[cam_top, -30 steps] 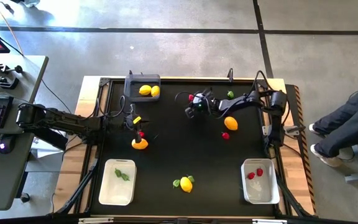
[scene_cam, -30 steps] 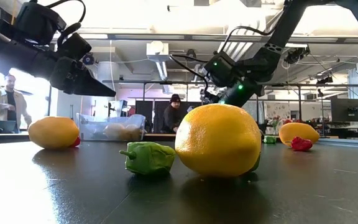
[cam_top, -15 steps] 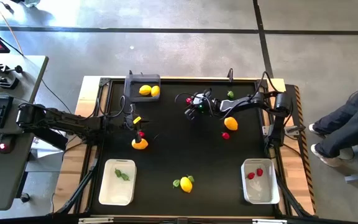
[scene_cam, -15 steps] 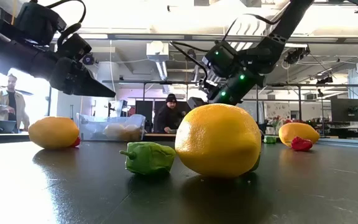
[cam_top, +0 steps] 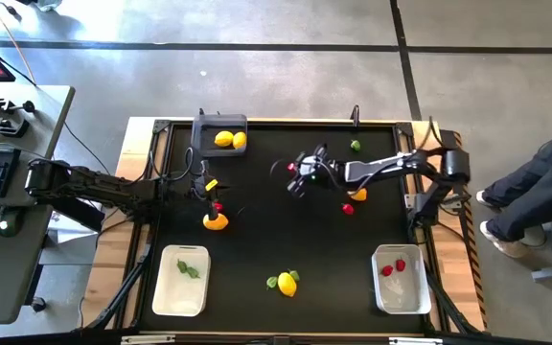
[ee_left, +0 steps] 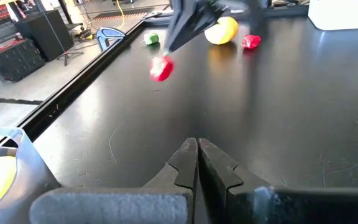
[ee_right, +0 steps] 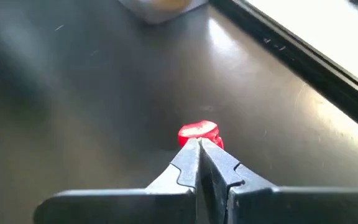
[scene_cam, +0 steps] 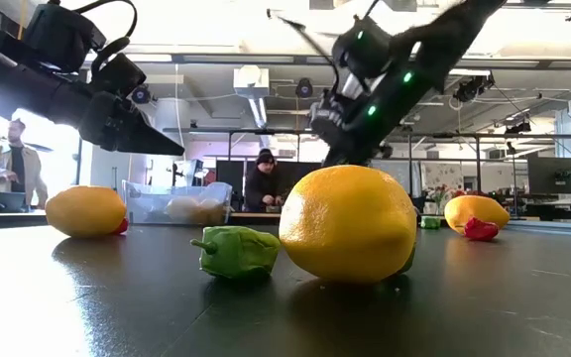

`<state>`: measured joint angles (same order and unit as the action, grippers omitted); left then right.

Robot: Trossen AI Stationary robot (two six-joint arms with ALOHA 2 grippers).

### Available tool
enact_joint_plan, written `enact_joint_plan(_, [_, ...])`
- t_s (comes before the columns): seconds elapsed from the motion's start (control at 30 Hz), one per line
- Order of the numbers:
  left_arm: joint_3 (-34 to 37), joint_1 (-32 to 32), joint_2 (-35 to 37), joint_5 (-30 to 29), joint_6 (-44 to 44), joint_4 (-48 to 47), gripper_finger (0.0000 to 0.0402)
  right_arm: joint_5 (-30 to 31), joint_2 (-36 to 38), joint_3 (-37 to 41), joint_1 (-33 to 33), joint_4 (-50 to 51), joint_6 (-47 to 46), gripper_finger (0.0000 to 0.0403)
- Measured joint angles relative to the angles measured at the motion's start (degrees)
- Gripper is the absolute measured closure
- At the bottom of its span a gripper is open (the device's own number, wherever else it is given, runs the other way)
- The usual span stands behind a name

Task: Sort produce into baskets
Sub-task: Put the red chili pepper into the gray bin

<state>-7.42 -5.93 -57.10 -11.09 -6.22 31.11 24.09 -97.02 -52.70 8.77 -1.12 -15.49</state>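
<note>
I see my right gripper [ee_right: 199, 147] pinching a red piece [ee_right: 198, 133]; left gripper [ee_left: 197, 155], at nine o'clock, is closed empty.

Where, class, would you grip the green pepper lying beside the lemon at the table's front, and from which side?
Probably from straight above, across the green pepper's squat body, not its thin stem. The lemon crowds one side, so the fingers should close on the two free flanks. The left gripper is empty; the right gripper holds a red piece.
</note>
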Motion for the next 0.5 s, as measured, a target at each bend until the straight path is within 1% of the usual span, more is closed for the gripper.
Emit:
enact_joint_plan(0.17, [0.0, 0.0, 0.0, 0.0, 0.0, 0.0, 0.0401, 0.1, 7.3, 0.0, -4.9, 11.1, -4.2, 0.0403])
enact_joint_plan(0.37, [0.0, 0.0, 0.0, 0.0, 0.0, 0.0, 0.0401, -1.0, 17.6, 0.0, -12.1, 27.0, -12.6, 0.0403])
enact_joint_plan(0.5, [0.0, 0.0, 0.0, 0.0, 0.0, 0.1, 0.0401, -4.8, 24.0, 0.0, -17.4, 37.4, -19.8, 0.0403])
